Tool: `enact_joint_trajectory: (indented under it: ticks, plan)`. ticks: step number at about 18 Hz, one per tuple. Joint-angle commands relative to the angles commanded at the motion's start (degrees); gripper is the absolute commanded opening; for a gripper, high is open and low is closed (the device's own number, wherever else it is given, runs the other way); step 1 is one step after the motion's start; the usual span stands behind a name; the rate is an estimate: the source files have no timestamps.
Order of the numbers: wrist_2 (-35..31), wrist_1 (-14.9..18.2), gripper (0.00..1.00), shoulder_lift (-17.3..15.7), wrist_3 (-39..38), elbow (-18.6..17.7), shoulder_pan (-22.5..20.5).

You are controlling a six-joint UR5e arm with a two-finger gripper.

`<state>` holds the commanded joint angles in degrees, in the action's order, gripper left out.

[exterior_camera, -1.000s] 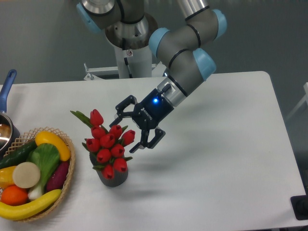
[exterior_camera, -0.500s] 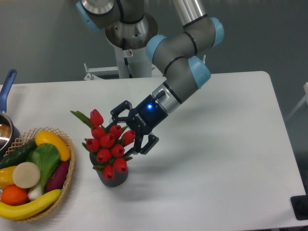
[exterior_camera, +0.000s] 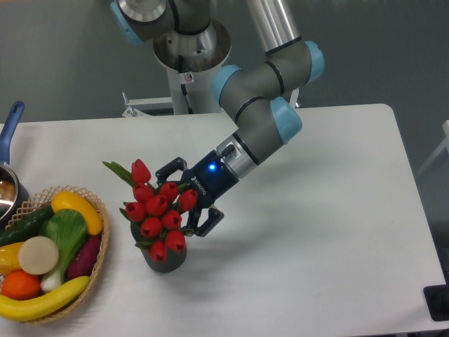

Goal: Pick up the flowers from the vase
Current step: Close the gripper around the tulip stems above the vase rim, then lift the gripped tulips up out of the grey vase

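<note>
white table (exterior_camera: 330, 210) under a grey wall; the flowers (exterior_camera: 157, 209) stand in the vase (exterior_camera: 165, 259). gripper (exterior_camera: 186, 199), jaws spread, seemingly straddles the bunch's right side: approach nearly done, closing comes next.

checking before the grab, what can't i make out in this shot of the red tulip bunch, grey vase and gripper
- Stems of the red tulip bunch: hidden by the buds and the small dark grey ribbed vase.
- Black two-finger gripper: open, but whether its fingers touch the buds is unclear from this single view.
- Metal pot with blue handle: cut off by the left edge.
- Woven wicker basket: cut off at left edge.
</note>
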<state>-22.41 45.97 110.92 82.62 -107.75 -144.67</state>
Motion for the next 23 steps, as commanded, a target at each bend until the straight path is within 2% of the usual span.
enact_joint_trajectory:
  ticks: [2, 3, 5, 7, 9, 12, 15, 23]
  plan:
    - [0.0, 0.0, 1.0, 0.2, 0.0, 0.4, 0.3]
    - [0.0, 0.0, 0.96, 0.4, 0.0, 0.5, 0.4]
    - [0.0, 0.0, 0.81, 0.4, 0.0, 0.5, 0.4]
    - [0.0, 0.0, 0.75, 0.4, 0.0, 0.9, 0.4]
    - [0.0, 0.0, 0.65, 0.4, -0.3, 0.9, 0.4]
    - [0.1, 0.0, 0.56, 0.1, -0.5, 0.5, 0.2]
    - [0.3, 0.0, 0.38, -0.2, -3.4, 0.6, 0.2]
    - [0.8, 0.0, 0.33, -1.0, -7.2, 0.9, -0.2]
